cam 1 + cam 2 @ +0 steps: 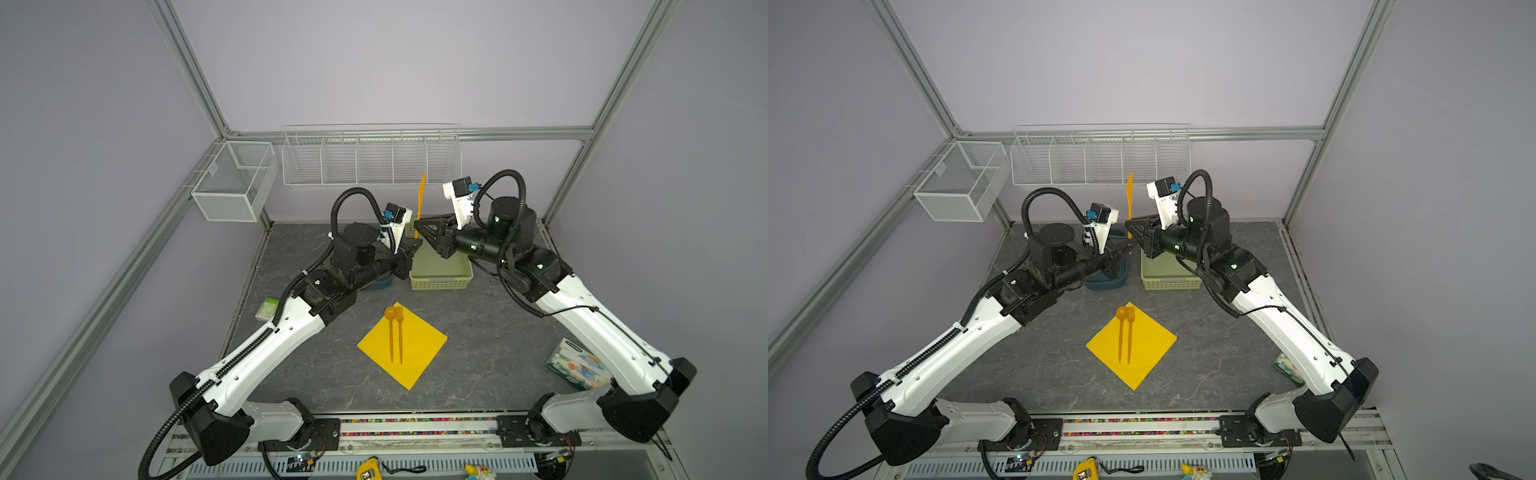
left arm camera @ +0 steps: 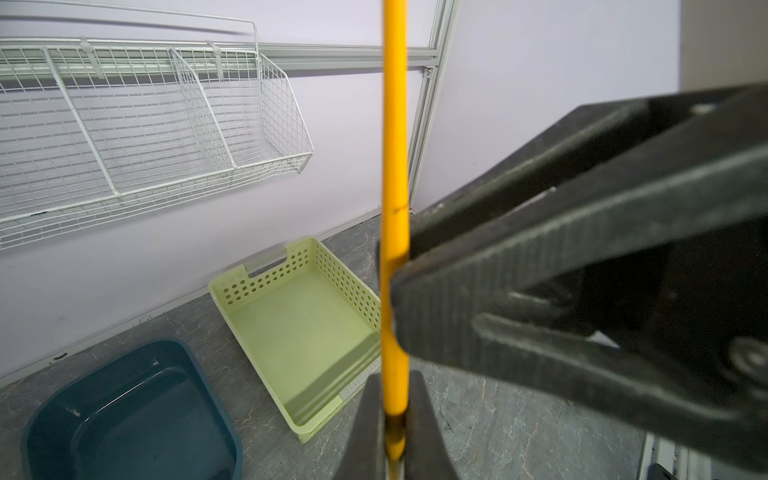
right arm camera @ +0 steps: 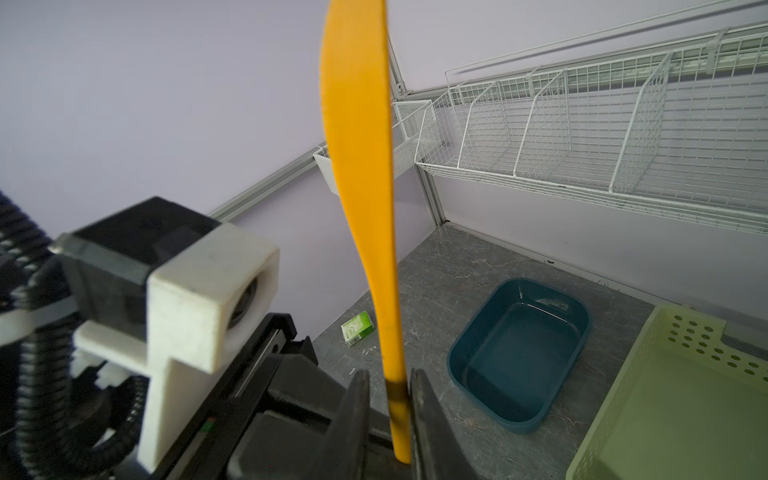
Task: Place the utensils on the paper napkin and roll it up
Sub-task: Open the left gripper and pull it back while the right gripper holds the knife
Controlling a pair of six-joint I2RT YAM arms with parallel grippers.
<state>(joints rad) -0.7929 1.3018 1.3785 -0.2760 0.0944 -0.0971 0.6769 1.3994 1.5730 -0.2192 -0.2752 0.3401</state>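
The left gripper [image 2: 394,376] has its jaws clamped on the upright thin straight piece [image 1: 420,199], raised between both arms. The right gripper [image 3: 388,374] has narrow jaws around it, though I can't tell if they pinch. The spoon [image 1: 391,332] and fork [image 1: 400,337] lie side by side on the paper napkin [image 1: 415,353].

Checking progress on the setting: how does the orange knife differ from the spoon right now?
The knife stands upright in the air, gripped by the left claw; the spoon lies flat on the yellow napkin. The knife ends in a slim blade, the spoon in a round bowl. Both are slim and orange.
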